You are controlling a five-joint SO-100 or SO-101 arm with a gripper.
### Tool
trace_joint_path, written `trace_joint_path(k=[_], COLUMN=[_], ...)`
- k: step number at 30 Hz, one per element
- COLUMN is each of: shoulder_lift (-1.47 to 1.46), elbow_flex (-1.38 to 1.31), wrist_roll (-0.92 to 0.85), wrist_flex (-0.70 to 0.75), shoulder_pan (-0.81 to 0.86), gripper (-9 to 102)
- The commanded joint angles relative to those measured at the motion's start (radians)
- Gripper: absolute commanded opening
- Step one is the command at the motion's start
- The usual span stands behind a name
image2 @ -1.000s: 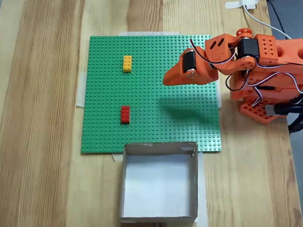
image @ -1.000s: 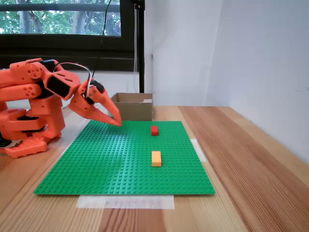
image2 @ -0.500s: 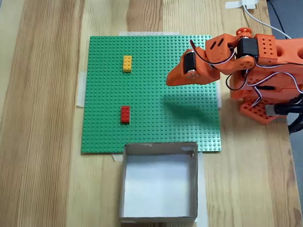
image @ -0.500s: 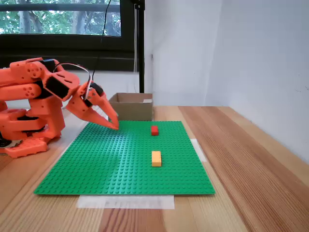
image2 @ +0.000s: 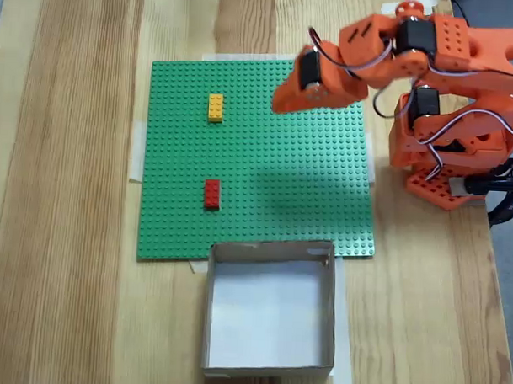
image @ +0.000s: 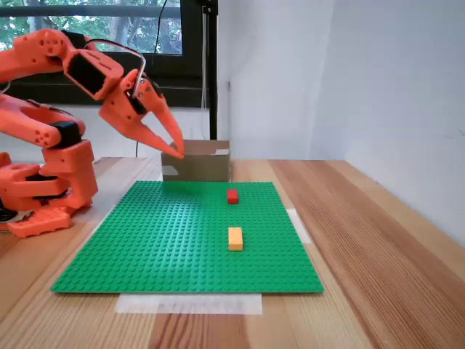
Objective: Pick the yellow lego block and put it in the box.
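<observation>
The green baseplate [image2: 258, 158] lies taped on the wooden table [image2: 62, 194], and the box [image2: 269, 309] stands just beside one edge of it, open on top and with nothing inside. The orange arm [image2: 445, 89] is raised high above the plate, and its gripper [image: 174, 149] points down and forward; it carries nothing, and the fingers look closed or almost closed together, but I cannot tell this for sure. The yellow lego block [image2: 216, 107] sits flat on the plate, well apart from the gripper and far from the box, with the red brick [image2: 212, 193] between it and the box in the view from above. The block is small, yellow-orange and rectangular, about as long as the red one, and its long side runs toward the box. I think the first risk is the approach: if the fingers do not open wide enough, or come down off centre, they may push the block or only pinch a corner. The block may also be pressed on the studs, so a weak grip could slip off. On the way to the box, a low path could knock the red brick or the cardboard wall.
</observation>
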Motion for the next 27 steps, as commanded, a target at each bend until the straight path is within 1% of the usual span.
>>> trace_joint_path(k=[1, 8, 17, 27], shoulder_lift=[-0.094, -0.302, -0.574, -0.818], elbow_flex=[-0.106, -0.192, -0.387, -0.581], wrist_roll=[0.003, 0.071, 0.077, 0.114], wrist_flex=[-0.017, -0.077, -0.052, 0.026], shoulder_pan=[0.028, 0.097, 0.141, 0.161], gripper=[-1, -1, -1, -1])
